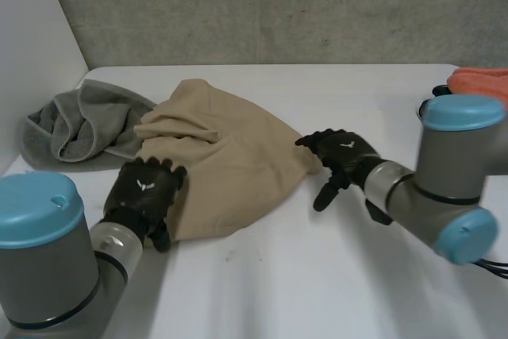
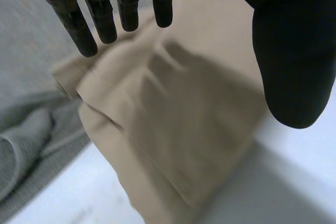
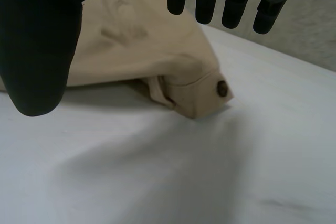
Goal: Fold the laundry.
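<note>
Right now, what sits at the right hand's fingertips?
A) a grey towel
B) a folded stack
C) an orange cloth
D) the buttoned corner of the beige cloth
D: in the right wrist view, the corner of the beige cloth with its dark button lies just below the straight fingers of the right hand.

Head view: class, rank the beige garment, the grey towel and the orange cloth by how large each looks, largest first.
1. beige garment, largest.
2. grey towel, clearly smaller.
3. orange cloth, smallest as seen; it runs off the view's edge, so its full size is unsure.
</note>
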You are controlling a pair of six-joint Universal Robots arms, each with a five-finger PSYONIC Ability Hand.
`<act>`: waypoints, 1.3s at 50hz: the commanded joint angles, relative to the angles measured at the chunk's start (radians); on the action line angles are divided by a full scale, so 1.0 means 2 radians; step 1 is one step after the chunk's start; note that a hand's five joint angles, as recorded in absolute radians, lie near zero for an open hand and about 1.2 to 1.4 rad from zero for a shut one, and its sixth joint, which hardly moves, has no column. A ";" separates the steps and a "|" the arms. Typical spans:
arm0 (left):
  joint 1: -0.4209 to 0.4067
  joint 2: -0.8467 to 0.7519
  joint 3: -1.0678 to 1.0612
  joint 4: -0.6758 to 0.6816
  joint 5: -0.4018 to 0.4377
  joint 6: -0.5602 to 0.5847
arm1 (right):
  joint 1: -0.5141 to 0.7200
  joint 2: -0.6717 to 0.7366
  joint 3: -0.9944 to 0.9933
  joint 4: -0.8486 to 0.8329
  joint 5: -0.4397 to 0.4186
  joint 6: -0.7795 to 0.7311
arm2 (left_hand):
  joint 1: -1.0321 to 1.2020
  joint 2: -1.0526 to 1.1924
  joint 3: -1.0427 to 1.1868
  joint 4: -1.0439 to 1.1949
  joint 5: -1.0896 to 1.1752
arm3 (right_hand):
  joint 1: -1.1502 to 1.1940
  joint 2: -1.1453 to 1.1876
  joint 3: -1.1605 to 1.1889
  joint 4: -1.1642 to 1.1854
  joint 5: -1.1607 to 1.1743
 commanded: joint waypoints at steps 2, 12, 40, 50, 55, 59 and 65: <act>0.011 -0.042 0.001 -0.001 0.002 0.001 | 0.029 0.086 -0.070 -0.046 0.018 -0.018 | 0.011 0.014 0.012 0.016 0.017 | 0.008 0.015 0.015 0.016 0.012; 0.016 -0.065 0.004 0.087 0.004 0.001 | 0.041 0.108 -0.085 -0.126 0.077 -0.022 | 0.316 0.319 0.317 0.321 0.322 | 0.547 0.555 0.555 0.556 0.552; 0.007 0.135 0.051 0.110 0.030 -0.014 | 0.019 -0.111 -0.133 -0.106 0.108 -0.086 | 0.576 0.579 0.577 0.581 0.582 | 0.583 0.590 0.590 0.591 0.587; 0.006 0.089 0.044 0.071 0.057 -0.021 | 0.045 0.010 -0.225 -0.109 0.064 -0.089 | 0.576 0.579 0.577 0.581 0.582 | 0.583 0.590 0.590 0.591 0.587; 0.006 0.039 0.042 0.065 0.057 -0.022 | 0.048 0.083 -0.228 -0.106 0.060 -0.091 | 0.576 0.579 0.577 0.581 0.582 | 0.448 0.455 0.455 0.456 0.452; 0.001 0.014 0.042 0.064 0.059 -0.022 | 0.044 0.102 -0.218 -0.102 0.101 -0.113 | 0.576 0.579 0.577 0.581 0.582 | -0.028 -0.021 -0.021 -0.020 -0.024; 0.005 0.009 0.042 0.064 0.060 -0.017 | 0.039 0.031 -0.167 -0.081 0.122 -0.128 | 0.576 0.579 0.577 0.581 0.582 | -0.028 -0.021 -0.021 -0.020 -0.024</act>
